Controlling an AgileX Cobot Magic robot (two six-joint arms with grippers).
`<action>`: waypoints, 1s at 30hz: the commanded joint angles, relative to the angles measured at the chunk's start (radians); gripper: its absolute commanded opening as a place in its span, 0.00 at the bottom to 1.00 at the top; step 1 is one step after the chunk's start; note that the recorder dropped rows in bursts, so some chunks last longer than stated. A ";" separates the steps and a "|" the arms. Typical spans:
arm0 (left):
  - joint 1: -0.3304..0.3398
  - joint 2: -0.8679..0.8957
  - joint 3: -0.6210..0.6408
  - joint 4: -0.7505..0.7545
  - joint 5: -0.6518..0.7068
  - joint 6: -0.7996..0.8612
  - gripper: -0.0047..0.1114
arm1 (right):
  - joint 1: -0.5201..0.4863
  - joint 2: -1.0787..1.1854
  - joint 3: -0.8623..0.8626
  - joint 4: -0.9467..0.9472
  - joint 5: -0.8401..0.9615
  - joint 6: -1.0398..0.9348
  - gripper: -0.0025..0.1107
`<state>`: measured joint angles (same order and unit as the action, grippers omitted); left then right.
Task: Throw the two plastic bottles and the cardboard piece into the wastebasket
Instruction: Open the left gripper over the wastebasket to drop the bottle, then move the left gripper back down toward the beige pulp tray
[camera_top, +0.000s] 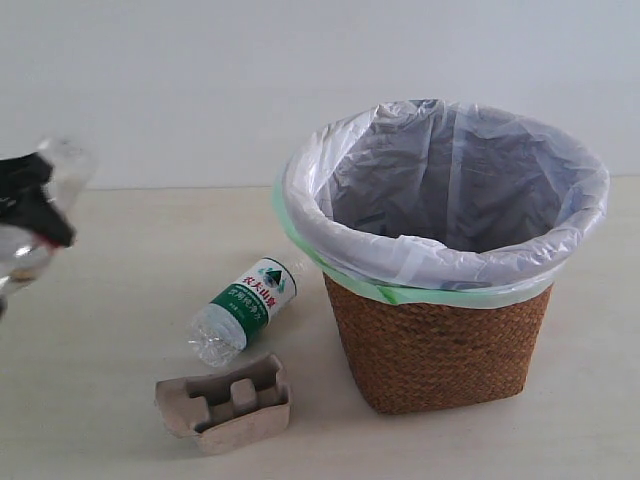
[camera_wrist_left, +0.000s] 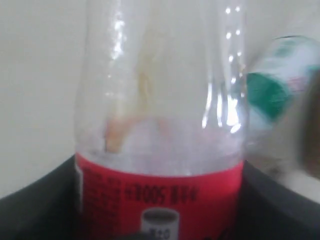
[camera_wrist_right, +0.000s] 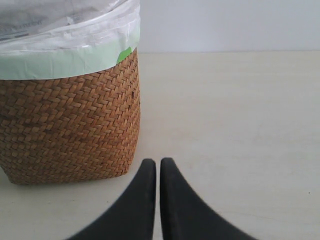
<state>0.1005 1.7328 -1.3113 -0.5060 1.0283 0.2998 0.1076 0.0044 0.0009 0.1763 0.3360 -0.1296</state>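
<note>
My left gripper (camera_top: 35, 205) hangs at the far left edge above the table, shut on the red-label bottle (camera_wrist_left: 160, 150), which fills the left wrist view; its clear body (camera_top: 60, 165) shows blurred in the exterior view. The green-label bottle (camera_top: 245, 308) lies on its side on the table, left of the wastebasket (camera_top: 440, 330); it also shows blurred (camera_wrist_left: 275, 85) behind the held bottle. The cardboard piece (camera_top: 225, 400) sits in front of it. My right gripper (camera_wrist_right: 158, 162) is shut and empty, raised over the table beside the wastebasket (camera_wrist_right: 70, 125). It is outside the exterior view.
The wicker basket's white bag liner with green edge (camera_top: 450, 180) spreads wide over the rim. A pale wall stands behind the light table (camera_top: 120, 300).
</note>
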 joint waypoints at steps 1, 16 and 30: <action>-0.195 0.110 -0.233 -0.683 0.113 0.340 0.10 | -0.005 -0.004 -0.001 -0.005 -0.006 -0.004 0.02; -0.514 0.316 -1.015 0.113 0.193 -0.411 0.63 | -0.005 -0.004 -0.001 -0.005 -0.006 -0.004 0.02; -0.442 0.201 -0.695 0.506 0.193 -0.411 0.61 | -0.005 -0.004 -0.001 -0.005 -0.006 -0.004 0.02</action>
<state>-0.3558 1.9661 -2.0838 -0.0622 1.2198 -0.1114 0.1076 0.0044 0.0009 0.1763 0.3360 -0.1296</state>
